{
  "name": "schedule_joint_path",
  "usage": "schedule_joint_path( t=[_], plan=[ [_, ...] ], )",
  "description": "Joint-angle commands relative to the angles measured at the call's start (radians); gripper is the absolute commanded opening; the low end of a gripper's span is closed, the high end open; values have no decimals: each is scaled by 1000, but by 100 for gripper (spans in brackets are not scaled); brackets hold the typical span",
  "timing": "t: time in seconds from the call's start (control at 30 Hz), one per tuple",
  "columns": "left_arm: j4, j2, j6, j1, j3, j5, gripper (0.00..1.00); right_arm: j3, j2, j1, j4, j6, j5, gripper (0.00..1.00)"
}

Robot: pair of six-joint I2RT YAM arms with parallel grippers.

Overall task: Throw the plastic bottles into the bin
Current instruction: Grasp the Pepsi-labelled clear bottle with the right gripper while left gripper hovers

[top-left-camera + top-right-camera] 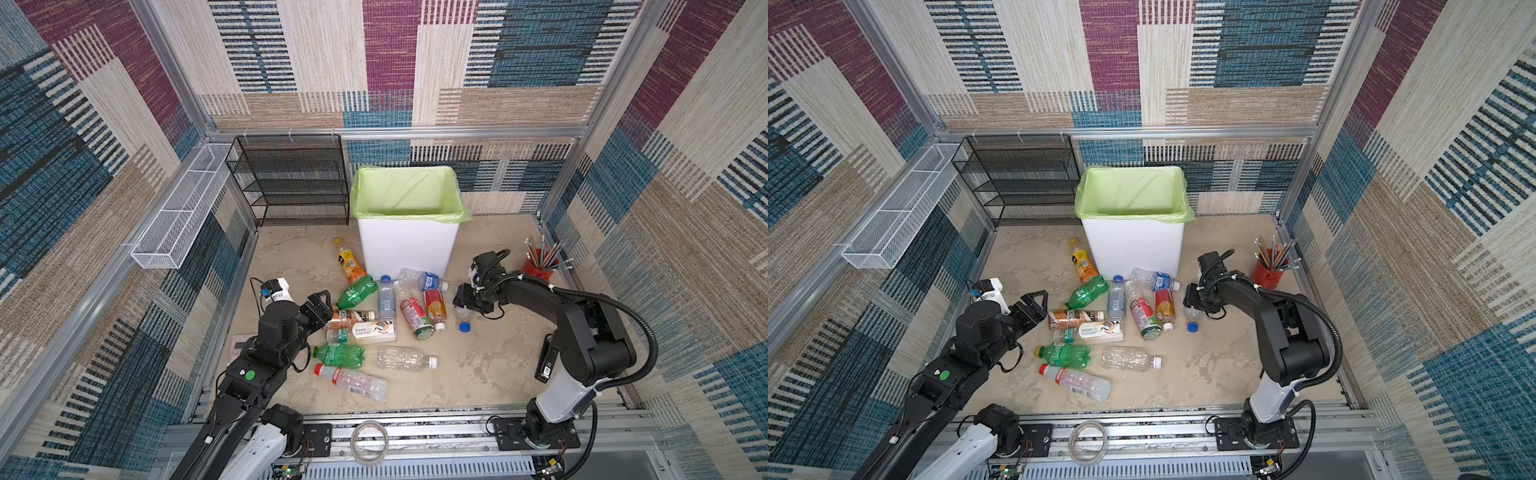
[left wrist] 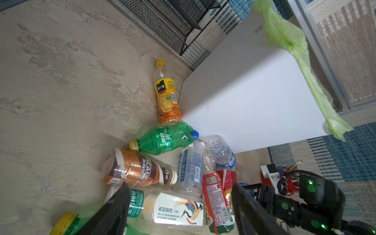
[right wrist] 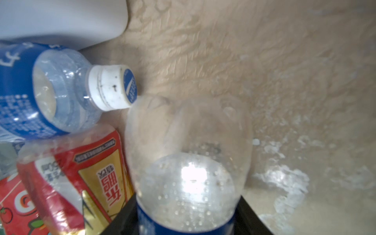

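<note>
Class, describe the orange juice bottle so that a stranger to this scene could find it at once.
Find the tall white bin lined with a green bag at the back. Lying beside its front left corner is the orange juice bottle. It alone pairs a yellow cap with an orange label showing a sliced orange.

Twelve bottles point(image 1: 386, 297), one bin point(image 1: 407, 245), one mesh rack point(image 1: 291, 183), one wire basket point(image 1: 183, 216), one cup point(image 1: 538, 271) of pencils point(image 1: 545, 250).

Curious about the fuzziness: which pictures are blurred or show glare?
Right wrist view: soft throughout, white glare patch on the clear bottle. Left wrist view: bottle labels crisp, left end effector out of focus. Both top views: sharp, evenly lit.
</note>
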Motion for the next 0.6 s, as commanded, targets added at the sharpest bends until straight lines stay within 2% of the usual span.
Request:
schedule_joint_path(
  t=[0.0, 0.23, 0.57],
  plan=[
    [-11, 0, 7, 1, 6, -23, 79, -31, -70, 0, 3, 5, 17, 55],
    [7, 38, 7, 1, 13, -9, 79, -200, -323, -10, 39, 77, -8, 50],
    [44, 123, 10, 1, 47, 33, 79, -447, -750, -22, 117, 169, -108, 43]
  ],
)
